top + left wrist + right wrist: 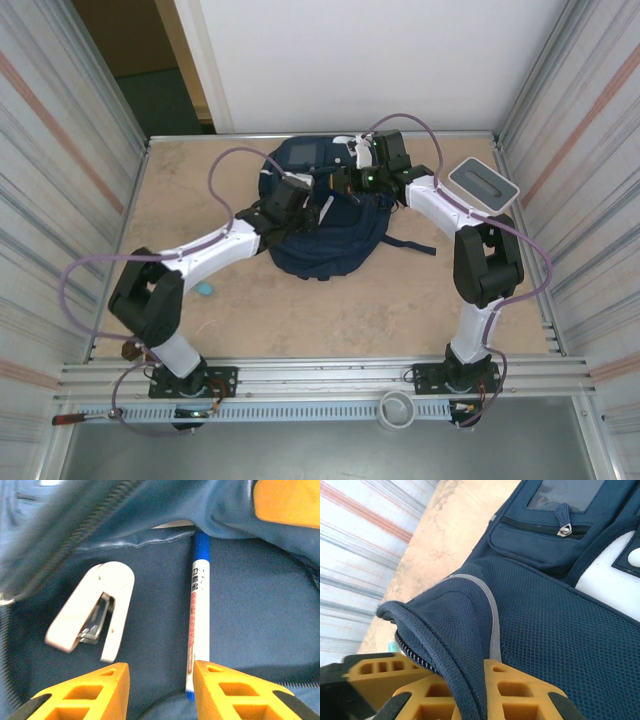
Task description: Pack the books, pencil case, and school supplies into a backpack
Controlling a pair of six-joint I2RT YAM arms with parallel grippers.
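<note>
The navy backpack (330,225) lies in the middle of the table with its mouth held open. My left gripper (161,680) reaches inside it, open with nothing between its fingers. On the dark lining (260,605) lies the pen (198,615), blue cap away from me, its near end just beside my right finger. The pale stapler (92,607) rests to the pen's left, apart from it. My right gripper (480,690) is shut on the backpack's zipper rim (445,645), lifting it. From above, the left gripper (300,205) and right gripper (352,180) meet at the opening. Books and pencil case are hidden.
A white box with a grey top (482,184) stands at the back right. A small teal object (204,289) lies on the table beside the left arm. A backpack strap (410,244) trails to the right. Striped curtains close in both sides.
</note>
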